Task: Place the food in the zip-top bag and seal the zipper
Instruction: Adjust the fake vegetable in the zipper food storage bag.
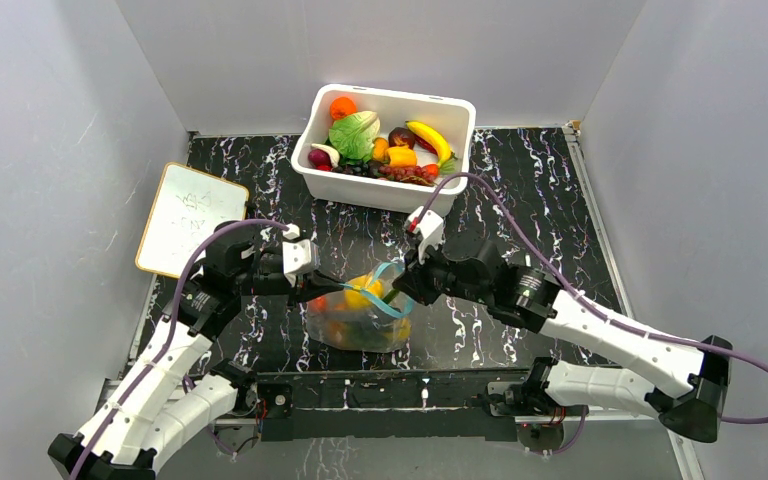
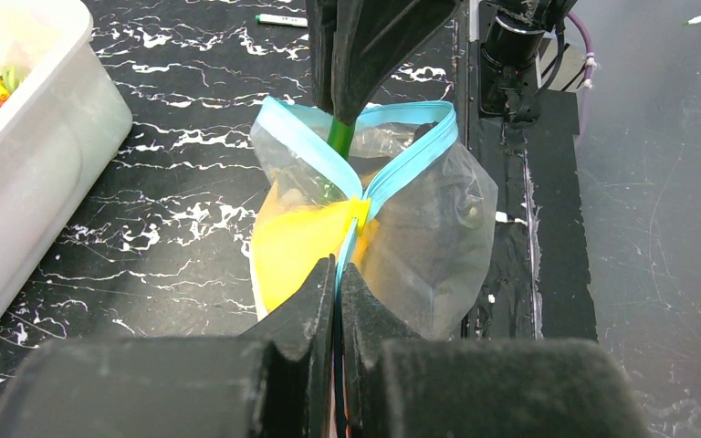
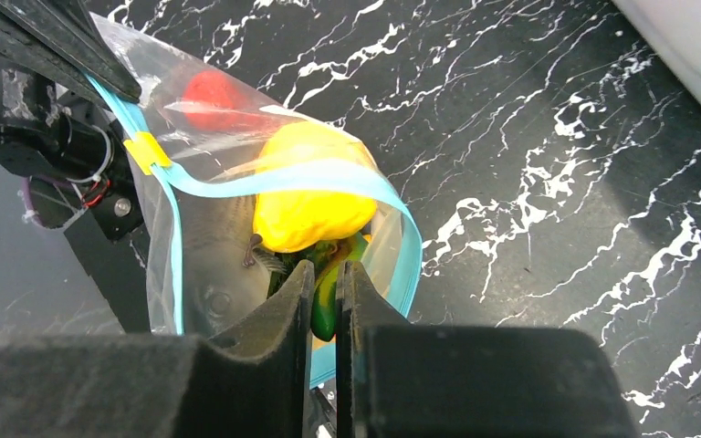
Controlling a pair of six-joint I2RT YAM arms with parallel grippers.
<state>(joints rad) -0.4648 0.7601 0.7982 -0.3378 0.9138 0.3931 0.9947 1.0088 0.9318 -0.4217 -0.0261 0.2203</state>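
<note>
On black marbled bench (image 1: 580,200), centre: clear crinkly zip-top bag (image 1: 360,325), mouth gaping. Left fingers (image 2: 306,310) pinched tight on teal-blue zipper strip (image 2: 402,164). Right fingers (image 3: 287,310) nearly closed, gripping long green toy vegetable (image 3: 310,205) in bag mouth.

Zip-top bag (image 2: 438,246): thin clear plastic, crinkled, glossy. Zipper (image 2: 315,146): opaque teal, smooth. Food (image 3: 310,196): yellow piece smooth, low sheen. Table (image 1: 560,200): black, white-veined, marble-look, slight gloss. Tub (image 1: 360,185): white plastic, satin. Left gripper (image 2: 339,278): matt black, faintly grainy.
</note>
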